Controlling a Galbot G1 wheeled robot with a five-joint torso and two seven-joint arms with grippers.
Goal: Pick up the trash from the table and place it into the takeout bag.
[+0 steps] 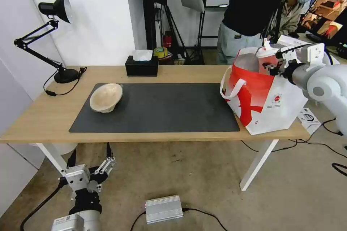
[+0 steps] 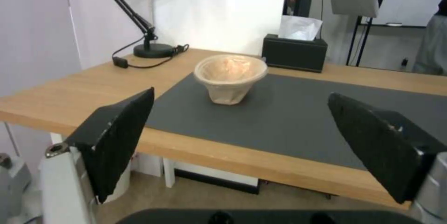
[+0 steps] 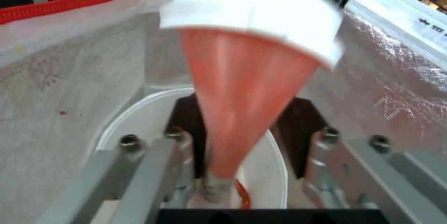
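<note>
Right wrist view: right gripper [image 3: 247, 136] fingers seemingly gripping red cup [image 3: 242, 94] inside takeout bag [image 3: 70, 77]; left gripper [image 2: 247, 140] open

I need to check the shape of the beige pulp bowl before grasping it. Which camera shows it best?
The left wrist view: the beige pulp bowl stands upright on the dark mat, seen from the side between the open left gripper fingers. The head view shows it farther off, from above.
</note>
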